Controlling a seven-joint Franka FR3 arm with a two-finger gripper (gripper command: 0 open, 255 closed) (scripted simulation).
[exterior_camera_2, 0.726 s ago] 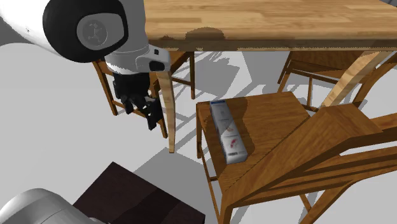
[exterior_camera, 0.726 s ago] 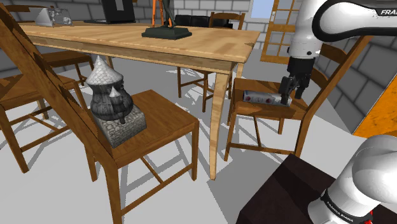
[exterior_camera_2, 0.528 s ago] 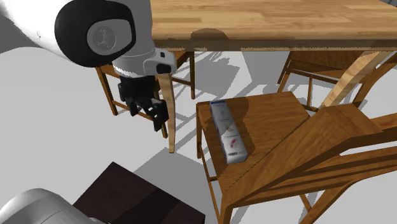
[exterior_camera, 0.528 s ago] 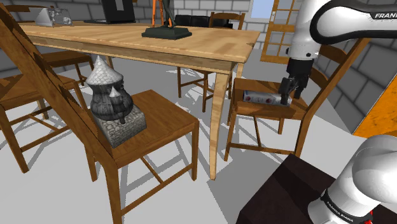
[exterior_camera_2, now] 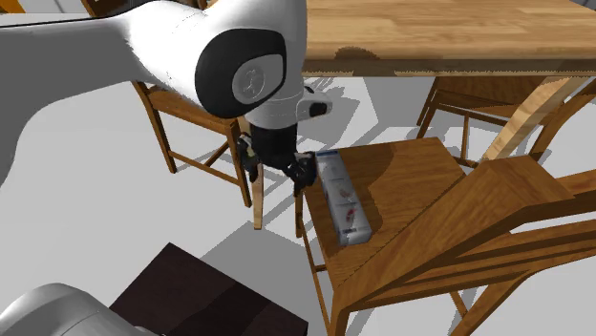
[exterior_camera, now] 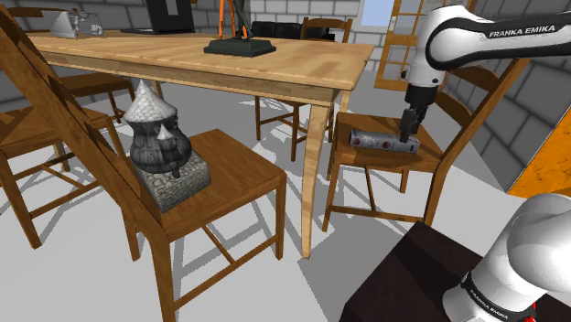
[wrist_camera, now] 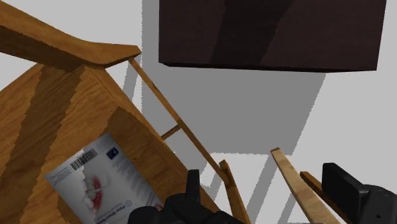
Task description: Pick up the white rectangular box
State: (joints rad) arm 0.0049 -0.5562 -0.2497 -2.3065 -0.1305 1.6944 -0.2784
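Grey stone-block walls (exterior_camera: 546,96) enclose a pale grey floor (exterior_camera: 229,284) crossed by chair shadows. A long wooden table (exterior_camera: 274,69) stands among slat-backed wooden chairs (exterior_camera: 242,178) (darker than the table). A wooden door with glass panes (exterior_camera: 395,55) stands behind.

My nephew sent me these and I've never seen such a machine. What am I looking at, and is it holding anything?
It is a white robot arm on a dark stand, ending in a black two-fingered pincer. One picture looks from beside the stand, one looks down on the chair, one comes from a camera on the hand. A white printed box lies flat on the wooden chair's seat beside a wooden table. The pincer is open near one end of the box and holds nothing.
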